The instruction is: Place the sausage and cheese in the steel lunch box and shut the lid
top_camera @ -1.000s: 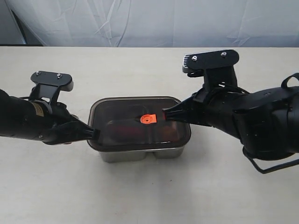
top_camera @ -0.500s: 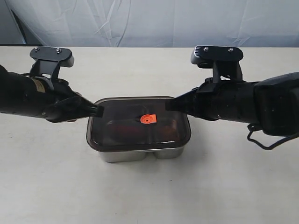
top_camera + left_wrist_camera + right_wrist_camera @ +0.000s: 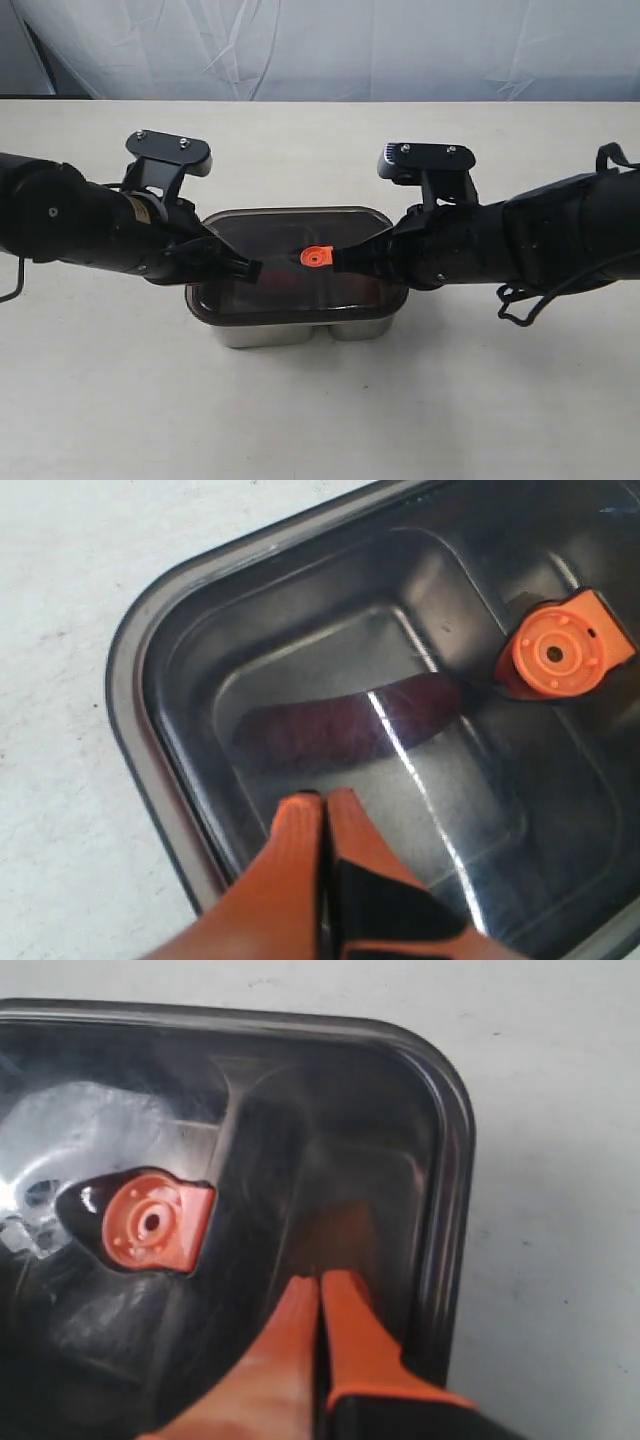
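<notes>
The steel lunch box (image 3: 290,333) stands mid-table with the dark translucent lid (image 3: 270,235) lying on it and the orange valve (image 3: 315,257) at its centre. Through the lid (image 3: 200,630) the sausage (image 3: 340,725) shows as a dull red curved shape. The cheese is not plain: a dim orange-brown patch (image 3: 340,1230) under the lid (image 3: 440,1110) may be it. My left gripper (image 3: 252,267) is shut and empty, its tip on or just over the lid left of the valve (image 3: 558,655). My right gripper (image 3: 335,260), also shut and empty, has its tip beside the valve (image 3: 150,1223) on the right.
The beige table (image 3: 320,420) spreads around the box on all sides. A white cloth backdrop (image 3: 330,45) hangs behind the table's far edge. Both black arms lie low across the table on either side of the box.
Both shut grippers have moved a little inward toward the valve, and the right one has come down toward the lid's top. The box and lid have stayed put.
</notes>
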